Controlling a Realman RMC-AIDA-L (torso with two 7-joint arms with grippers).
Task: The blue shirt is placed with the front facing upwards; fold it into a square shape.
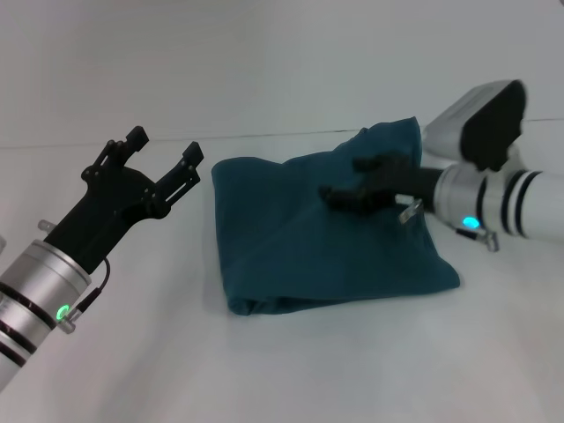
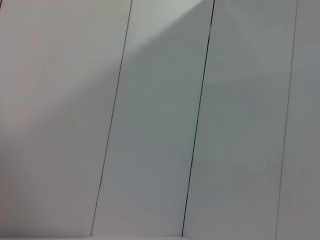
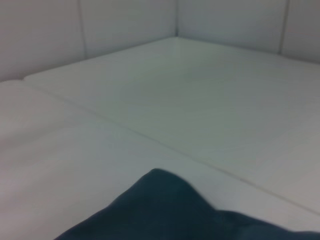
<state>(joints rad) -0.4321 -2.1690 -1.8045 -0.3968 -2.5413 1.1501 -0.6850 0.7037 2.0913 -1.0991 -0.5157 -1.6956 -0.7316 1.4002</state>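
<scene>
your right hand (image 1: 366,187), centre-right, is open over the blue shirt (image 1: 326,238); left hand (image 1: 163,157), upper left, gapes idle.

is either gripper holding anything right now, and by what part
The left gripper is open in the air, holding nothing. The right gripper is over the top layer of the folded shirt; it is open and does not grip the cloth.

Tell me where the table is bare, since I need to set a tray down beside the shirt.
Bare white table runs along the near edge of the folded teal-blue cotton shirt, and behind it. The open left gripper hovers beside the shirt's left edge; the right gripper crowds its right side.
</scene>
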